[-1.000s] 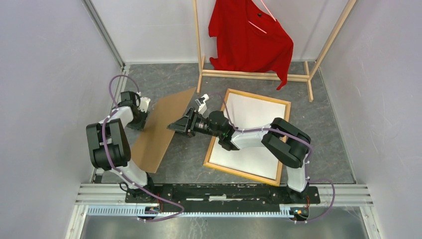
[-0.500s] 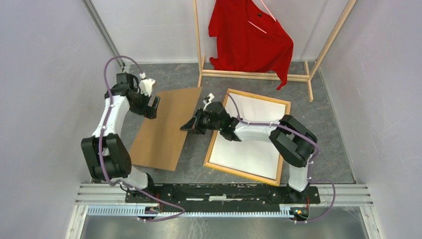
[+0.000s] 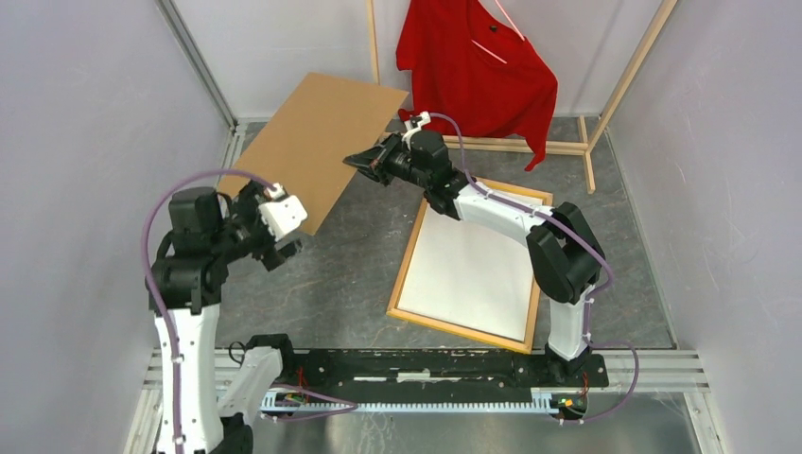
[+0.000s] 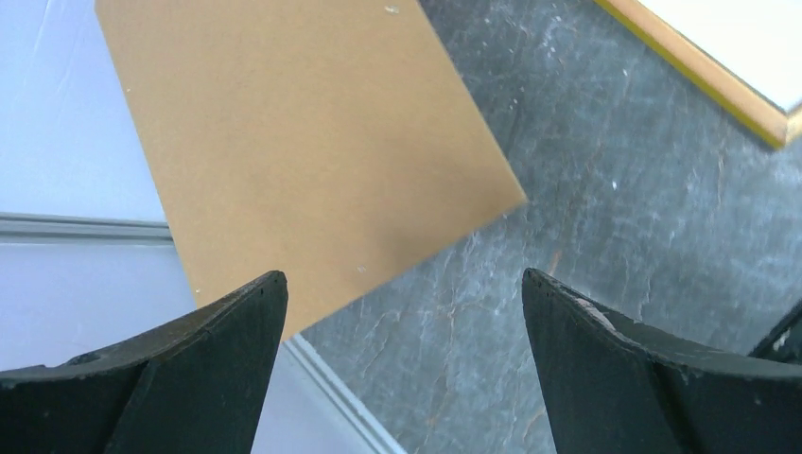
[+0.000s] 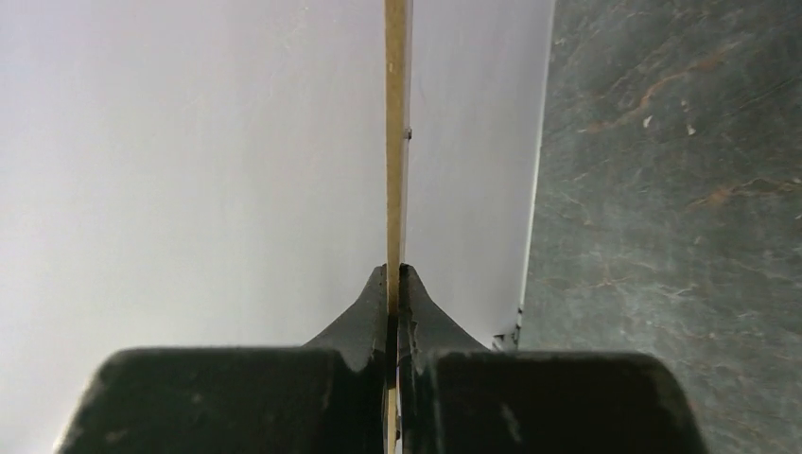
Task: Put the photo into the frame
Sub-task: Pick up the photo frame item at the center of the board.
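Observation:
The frame (image 3: 403, 274) lies back-up on the grey floor, right of centre; its yellow edge (image 4: 705, 71) shows in the left wrist view. The photo (image 3: 473, 270) rests inside it, white side up. My right gripper (image 3: 364, 161) is shut on the edge of the brown backing board (image 3: 317, 142) and holds it tilted in the air at the back left. In the right wrist view the board's thin edge (image 5: 397, 142) runs between the closed right gripper (image 5: 394, 274). My left gripper (image 3: 288, 232) hangs open and empty higher than the board's lower edge, apart from it, left gripper (image 4: 405, 284) over bare floor.
A wooden clothes rack (image 3: 492, 144) with a red shirt (image 3: 478, 66) stands at the back, just behind the frame. Pale walls close in left and right. A metal rail (image 3: 426, 364) carries both arm bases at the near edge.
The right gripper shut on the board and lifted it from the floor up toward the back left. The left gripper opened wider and rose.

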Tool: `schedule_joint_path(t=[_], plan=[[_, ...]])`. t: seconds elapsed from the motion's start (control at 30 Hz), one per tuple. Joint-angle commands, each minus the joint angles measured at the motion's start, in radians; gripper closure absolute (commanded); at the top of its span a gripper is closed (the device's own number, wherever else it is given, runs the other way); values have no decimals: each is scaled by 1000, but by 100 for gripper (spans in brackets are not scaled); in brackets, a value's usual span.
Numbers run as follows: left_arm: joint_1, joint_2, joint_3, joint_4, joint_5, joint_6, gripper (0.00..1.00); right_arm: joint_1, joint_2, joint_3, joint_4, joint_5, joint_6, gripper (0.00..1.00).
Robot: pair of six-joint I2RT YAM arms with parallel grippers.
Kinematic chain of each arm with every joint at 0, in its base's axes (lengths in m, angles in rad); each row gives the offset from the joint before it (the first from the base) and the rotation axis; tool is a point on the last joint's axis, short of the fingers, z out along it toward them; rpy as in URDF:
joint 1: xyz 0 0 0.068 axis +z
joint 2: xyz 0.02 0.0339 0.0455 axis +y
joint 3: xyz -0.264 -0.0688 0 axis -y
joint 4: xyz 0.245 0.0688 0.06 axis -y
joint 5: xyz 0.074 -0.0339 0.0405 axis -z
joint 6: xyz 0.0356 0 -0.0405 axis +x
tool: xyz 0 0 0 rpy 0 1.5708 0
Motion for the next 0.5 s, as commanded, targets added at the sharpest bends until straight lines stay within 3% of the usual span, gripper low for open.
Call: schedule_joint_path(t=[0.0, 0.07, 0.27, 0.47], plan=[[2, -61, 4, -193, 12, 281, 0, 7, -14, 14, 191, -69, 122, 100], [2, -138, -37, -196, -11, 374, 0, 6, -32, -9, 208, -81, 137, 100], [2, -429, -319, 27, -96, 631, 0, 7, -92, -124, 310, -115, 203, 100], [2, -576, -500, 306, -88, 685, 5, 7, -136, -202, 385, -177, 240, 100]])
